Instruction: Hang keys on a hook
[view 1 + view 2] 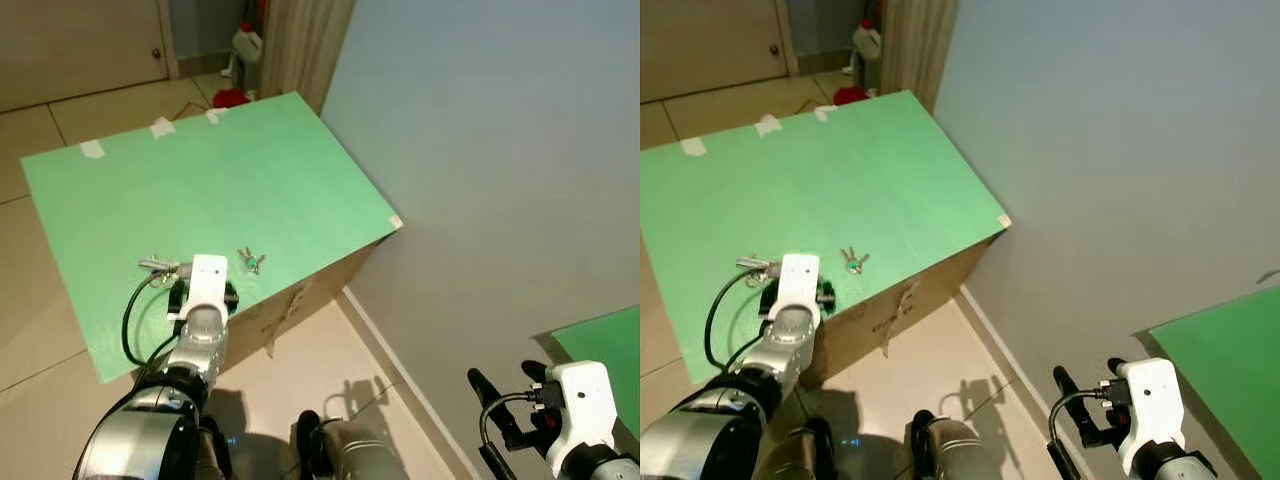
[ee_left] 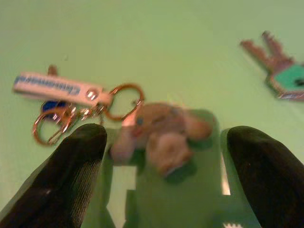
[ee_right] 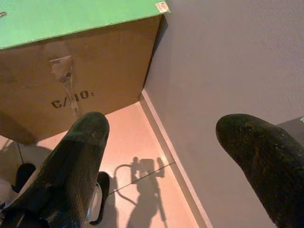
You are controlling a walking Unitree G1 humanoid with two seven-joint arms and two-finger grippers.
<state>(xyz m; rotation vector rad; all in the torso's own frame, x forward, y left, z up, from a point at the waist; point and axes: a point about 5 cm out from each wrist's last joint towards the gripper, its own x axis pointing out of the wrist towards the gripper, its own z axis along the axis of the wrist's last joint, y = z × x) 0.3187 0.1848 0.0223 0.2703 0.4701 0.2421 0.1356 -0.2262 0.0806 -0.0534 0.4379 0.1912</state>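
Fingers (image 2: 78,166) of the left gripper (image 2: 164,180) are spread wide and grasp nothing; they straddle the keyring bunch (image 2: 156,135), whose pale charm lies between them on the green desk (image 1: 250,170). The gold rings and the white strap tag (image 2: 57,88) trail off just beside one finger, outside the gap. A sound grasp would probably be made by lowering until both tips nearly touch the surface, then closing on the charm's body or the ring next to it, so that a loop is left free for the hook. The loose strap should be kept out of the pinch. A second, smaller pair of keys (image 1: 251,260) lies near but apart and should not be swept. The right gripper (image 3: 166,156), also spread and empty, hangs high over the floor by the wall.
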